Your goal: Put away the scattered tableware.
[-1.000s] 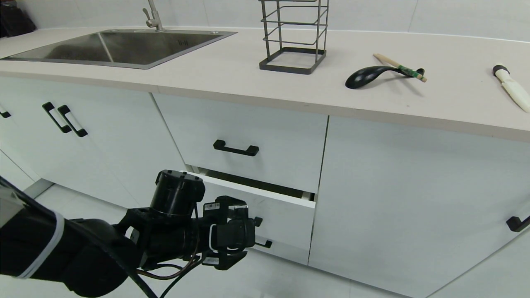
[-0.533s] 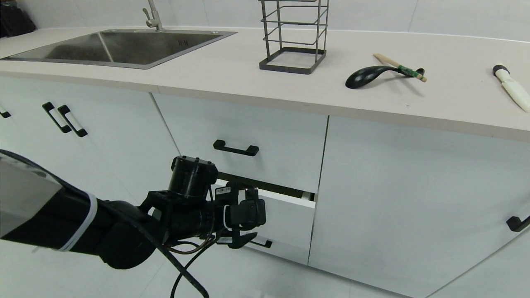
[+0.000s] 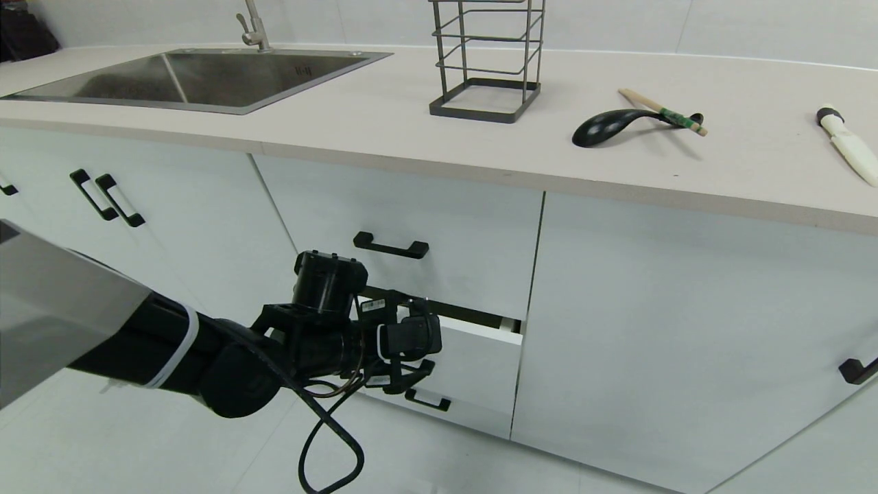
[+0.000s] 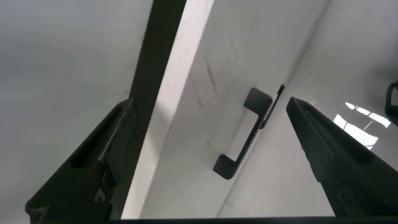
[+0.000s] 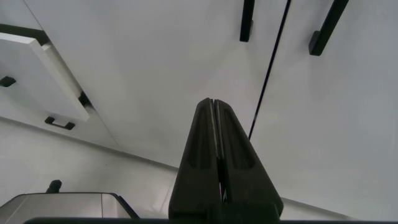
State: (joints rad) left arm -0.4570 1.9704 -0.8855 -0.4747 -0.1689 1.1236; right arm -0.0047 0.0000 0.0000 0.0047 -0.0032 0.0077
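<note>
Black on white down low, all the colour's up top

The left claw (image 3: 420, 343) is matte black. The drawer (image 3: 473, 353) right in front of it is plain white with a black handle (image 3: 426, 401), same as the cabinet fronts (image 3: 686, 309) around it. Well above the claw there's a beige countertop (image 3: 384, 137), a steel-grey sink (image 3: 206, 75), a dark grey wire rack (image 3: 487, 110), a glossy black spoon (image 3: 607, 125), pale wood chopsticks (image 3: 648, 103) with a green band, and a cream utensil (image 3: 850, 147) with a black cap. The right claw (image 5: 213, 109) is black too.
</note>
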